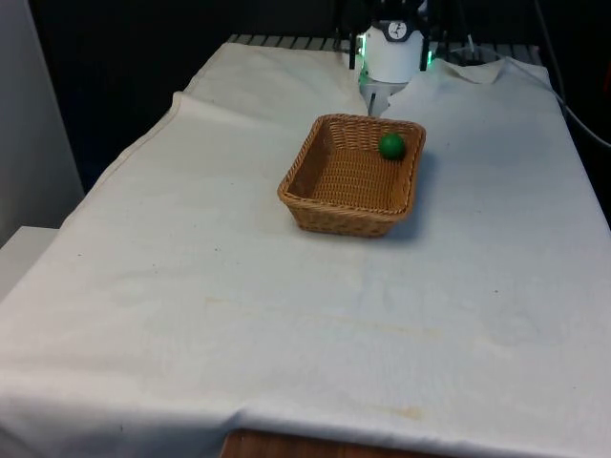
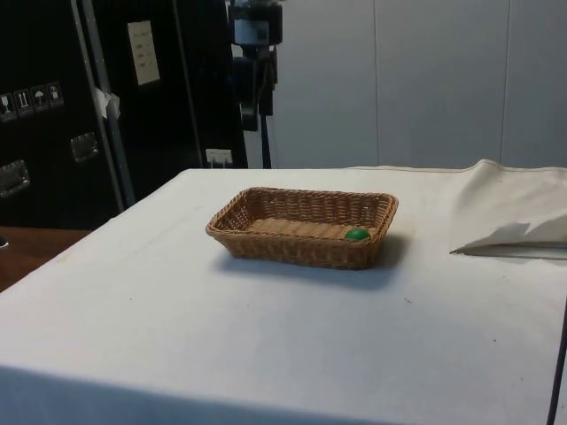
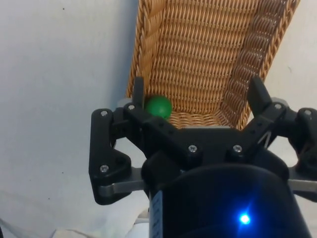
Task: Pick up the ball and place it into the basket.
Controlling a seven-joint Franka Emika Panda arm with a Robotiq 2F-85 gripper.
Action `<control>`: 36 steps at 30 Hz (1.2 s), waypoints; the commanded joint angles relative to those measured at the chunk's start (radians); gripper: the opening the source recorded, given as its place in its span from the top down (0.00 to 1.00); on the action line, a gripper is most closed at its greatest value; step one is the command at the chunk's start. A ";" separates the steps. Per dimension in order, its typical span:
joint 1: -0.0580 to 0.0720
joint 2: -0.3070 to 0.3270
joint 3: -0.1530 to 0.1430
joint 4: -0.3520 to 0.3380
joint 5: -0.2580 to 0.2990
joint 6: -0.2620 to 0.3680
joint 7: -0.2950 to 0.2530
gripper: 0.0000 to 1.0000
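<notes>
White cloth covers the table (image 1: 191, 315); the gripper (image 3: 198, 96) hangs with fingers spread wide above the basket (image 1: 325, 215), the green ball (image 3: 158, 106) lying below beside one finger.

The black two-finger claw (image 3: 198, 96) is held above the near-robot end of the rectangular woven wicker basket (image 1: 351, 175), pointing down towards it. Its two black fingers (image 3: 258, 94) are spread wide apart, with nothing gripped between them. In the side view the claw (image 2: 255, 111) is seen raised well above the basket, hanging vertically from the white arm's wrist (image 1: 392, 52).
</notes>
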 commanded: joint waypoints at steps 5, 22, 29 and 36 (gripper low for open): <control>0.003 -0.013 0.006 0.023 -0.010 -0.063 -0.026 0.00; -0.001 -0.047 0.009 0.095 -0.013 -0.213 -0.059 0.00; -0.004 -0.063 0.008 0.128 -0.009 -0.277 -0.044 0.00; -0.006 -0.079 0.008 0.143 -0.005 -0.312 -0.010 0.00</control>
